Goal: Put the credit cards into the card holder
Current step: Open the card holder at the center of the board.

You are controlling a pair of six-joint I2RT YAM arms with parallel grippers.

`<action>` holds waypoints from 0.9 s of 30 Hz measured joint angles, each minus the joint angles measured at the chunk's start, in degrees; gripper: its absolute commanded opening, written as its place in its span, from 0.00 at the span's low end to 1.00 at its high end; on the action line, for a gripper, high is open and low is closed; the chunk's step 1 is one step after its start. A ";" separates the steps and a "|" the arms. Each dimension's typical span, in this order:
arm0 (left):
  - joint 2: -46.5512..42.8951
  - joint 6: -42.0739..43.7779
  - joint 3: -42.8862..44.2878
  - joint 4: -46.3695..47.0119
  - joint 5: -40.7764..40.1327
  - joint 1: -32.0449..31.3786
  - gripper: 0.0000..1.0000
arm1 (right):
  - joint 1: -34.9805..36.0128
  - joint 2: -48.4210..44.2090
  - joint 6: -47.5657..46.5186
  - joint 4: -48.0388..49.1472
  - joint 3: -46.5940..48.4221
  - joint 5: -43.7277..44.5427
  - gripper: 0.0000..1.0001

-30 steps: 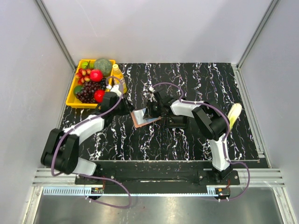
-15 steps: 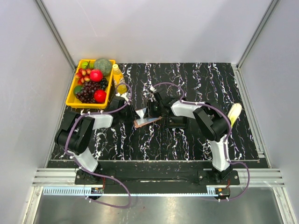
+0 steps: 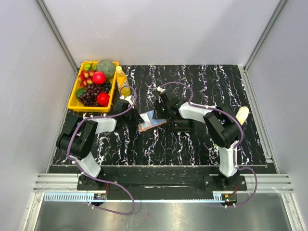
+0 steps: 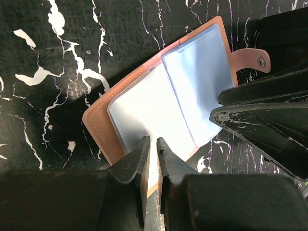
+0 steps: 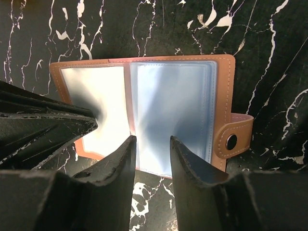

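Observation:
The tan-brown card holder (image 3: 153, 121) lies open mid-table, its pale plastic sleeves facing up (image 4: 144, 106) (image 5: 173, 96) and its snap tab (image 5: 236, 139) at one edge. My left gripper (image 3: 137, 118) (image 4: 153, 139) is shut to a thin slit, tips at the near edge of one page, nothing between them. My right gripper (image 3: 160, 113) (image 5: 153, 138) comes from the opposite side, open, tips over the other page beside the fold. No loose credit cards show. I cannot tell whether the bluish sleeve holds one.
A black open box (image 3: 183, 126) sits under the right arm, just right of the holder. A yellow tray (image 3: 72, 102) of fruit and a yellow bottle (image 3: 121, 77) stand at the back left. A banana (image 3: 241, 115) lies at the right.
The left jaws have closed down and the left arm's elbow has swung in to the right. The right jaws have widened. The holder's raised page has settled lower.

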 measured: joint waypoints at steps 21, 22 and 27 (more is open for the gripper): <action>-0.48 0.48 0.00 -0.81 0.55 0.00 0.15 | 3.72 4.13 -8.00 -6.88 7.43 9.25 0.28; -0.48 0.48 0.00 -0.83 0.63 0.00 0.15 | 3.78 4.20 -8.13 -6.99 7.52 9.44 0.26; -0.57 0.48 -0.04 -0.90 0.66 0.00 0.15 | 4.00 4.28 -8.57 -7.39 7.87 10.16 0.32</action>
